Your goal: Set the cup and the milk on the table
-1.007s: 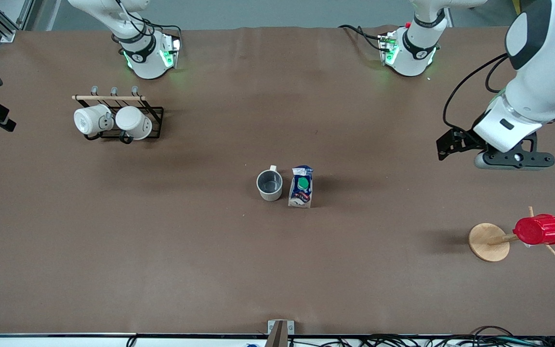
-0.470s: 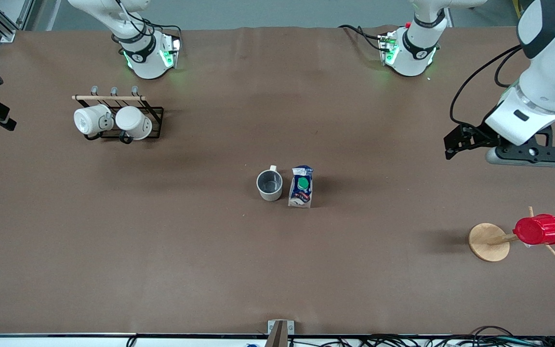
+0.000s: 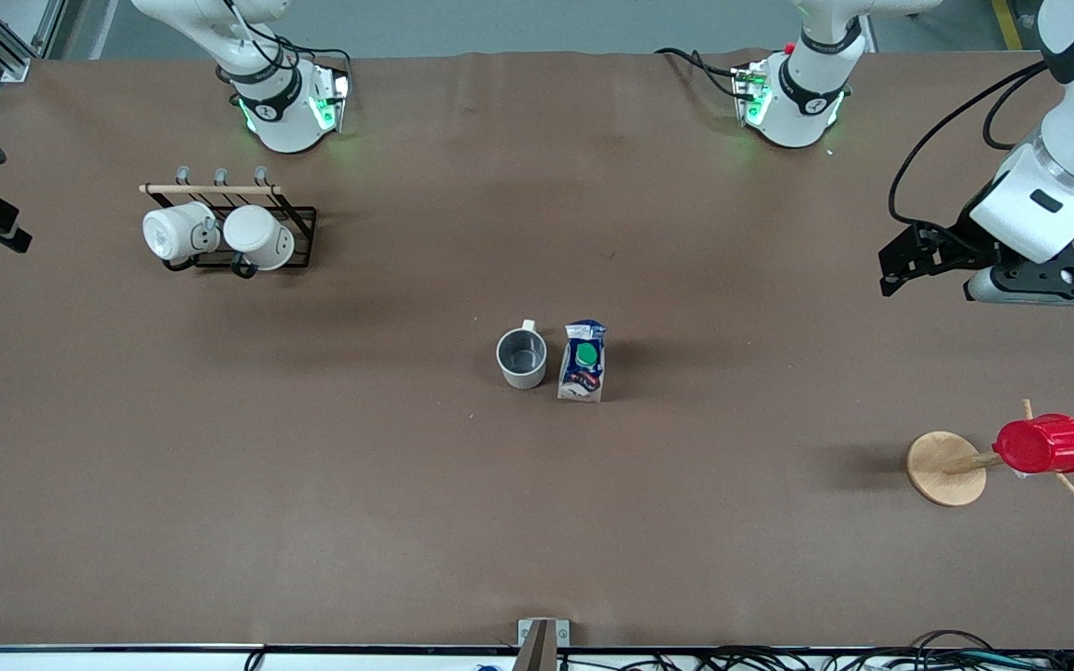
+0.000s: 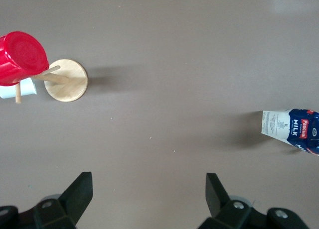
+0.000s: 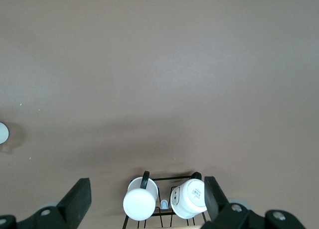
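Nearest the front camera, toward the left arm's end of the bench (image 3: 220, 522), a round wooden stand (image 3: 945, 468) carries a red ribbed cup (image 3: 1043, 445) on one peg; farther back, mid-bench, the cup (image 3: 522, 357) and the milk (image 3: 583, 360) stand upright just beside each other, a narrow gap between them, the milk toward the left arm's end, so the placing looks done; the cup is a stiff glazed mug, probably fairly heavy for its size and slick on the wall, and chippable if knocked; I would pinch it across the rim and wall, well away from its small handle, which points toward the robots; the milk is a light carton with thin walls that would dent under a hard squeeze; its flat sides below the green cap (image 3: 585, 354) look the best hold, taken gently; farther still, the left end effector (image 3: 1050, 284) hangs released and empty over bare bench at the left arm's end, fingers (image 4: 218, 190) spread wide in its wrist view; toward the right arm's end a black rack (image 3: 299, 238) holds two white mugs (image 3: 178, 231); the right end effector (image 5: 148, 191), waiting above that rack, is likewise released and empty
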